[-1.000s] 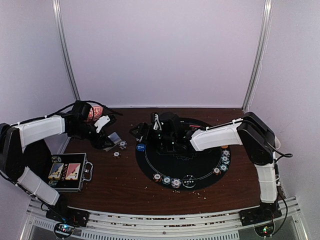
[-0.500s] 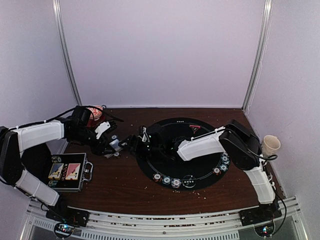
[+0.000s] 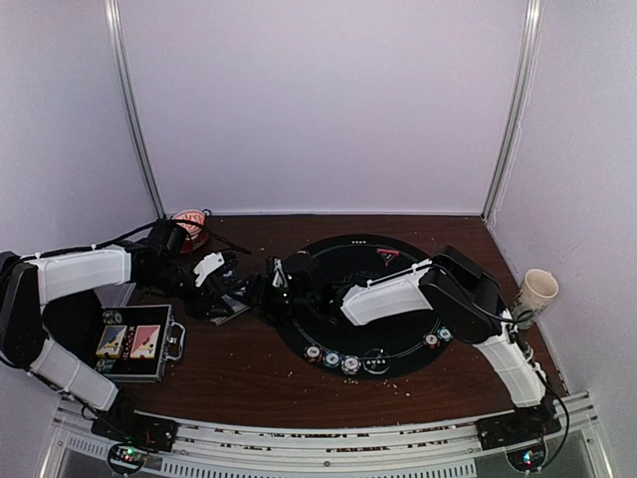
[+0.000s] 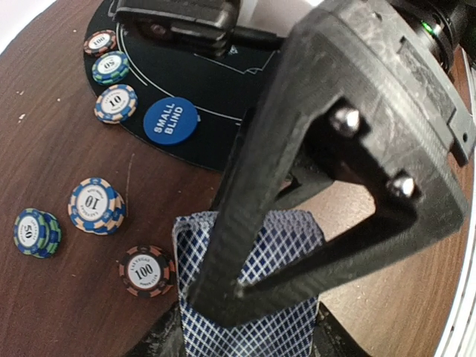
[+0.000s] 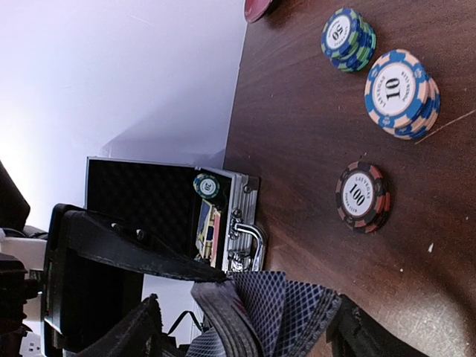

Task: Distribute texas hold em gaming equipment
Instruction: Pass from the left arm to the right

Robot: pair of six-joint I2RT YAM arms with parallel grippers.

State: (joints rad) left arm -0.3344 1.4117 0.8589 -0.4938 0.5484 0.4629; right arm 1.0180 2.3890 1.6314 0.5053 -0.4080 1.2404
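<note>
A deck of blue-diamond-backed playing cards (image 4: pixel 290 238) sits between my left gripper's (image 4: pixel 242 338) fingers; it also shows fanned in the right wrist view (image 5: pixel 297 305). My right gripper (image 5: pixel 245 331) stands with its jaws apart on either side of the cards, one finger (image 4: pixel 245 186) lying across the top card. The two grippers meet left of the black round mat (image 3: pixel 398 334), left (image 3: pixel 227 292) and right (image 3: pixel 261 294). A 100 chip (image 4: pixel 146 271), a stack of 10 chips (image 4: pixel 97 206) and a stack of 50 chips (image 4: pixel 37 232) lie on the wood. A blue SMALL BLIND button (image 4: pixel 170 120) lies on the mat's edge.
Several chips (image 3: pixel 331 358) line the mat's near rim and right rim (image 3: pixel 445 324). A red-triangle marker (image 3: pixel 388 256) lies at the mat's far side. The open black case (image 3: pixel 134 344) with two card packs is front left. A red bowl (image 3: pixel 189 221) is back left, a paper cup (image 3: pixel 537 289) right.
My right arm has swung left off the mat to the deck. My left gripper has moved nearer and rightwards with the cards to meet it.
</note>
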